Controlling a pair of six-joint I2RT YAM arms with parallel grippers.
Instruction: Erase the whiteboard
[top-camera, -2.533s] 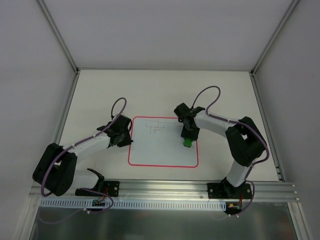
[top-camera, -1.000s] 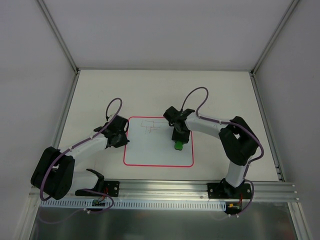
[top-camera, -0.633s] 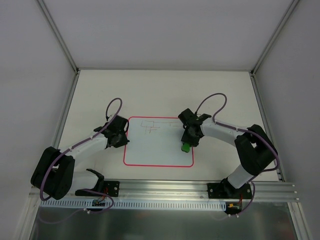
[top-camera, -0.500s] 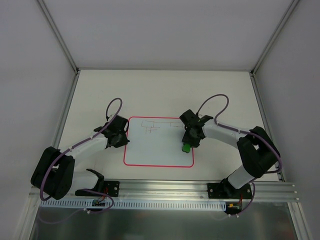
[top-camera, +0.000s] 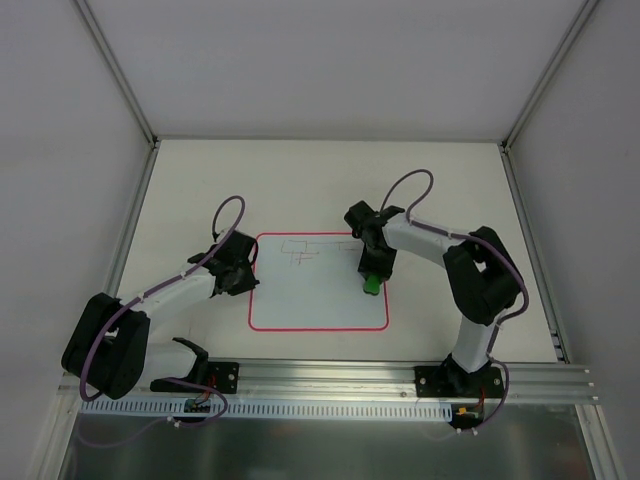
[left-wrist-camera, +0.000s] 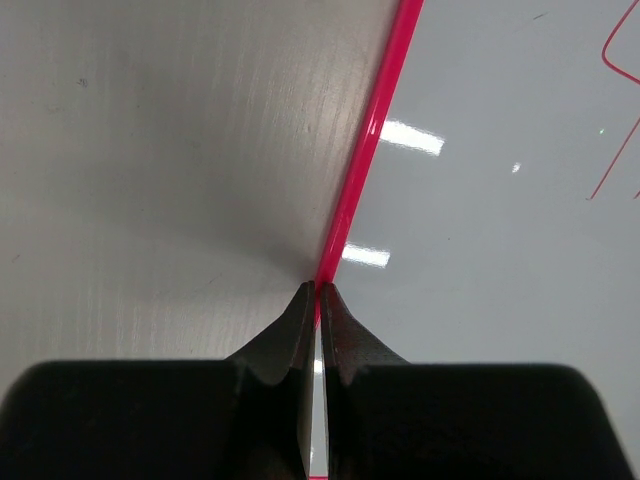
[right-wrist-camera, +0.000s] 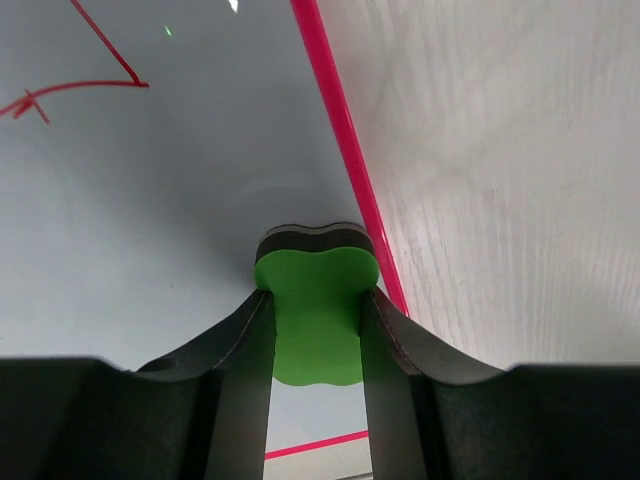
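**Board edges and working room**

The whiteboard (top-camera: 318, 290) lies flat on the cream surface (top-camera: 300, 180), between the two arms and nearer their bases than the back wall.

- Left claw (left-wrist-camera: 318, 290): closed, nothing between the tips. The tips meet right on the pink border of the board's left edge; bare surface on one side, glossy white on the other.
- Right claw (right-wrist-camera: 318, 300): gripping a green eraser (right-wrist-camera: 316, 310), whose dark pad is down on the board, just beside the right border.
- Red scribbles (top-camera: 300, 250): along the far edge, left of the eraser. White board lies between them and the eraser.
- Room: a broad band of surface beyond the far edge, broad strips left and right. The near edge sits close to the metal rail (top-camera: 330, 375).
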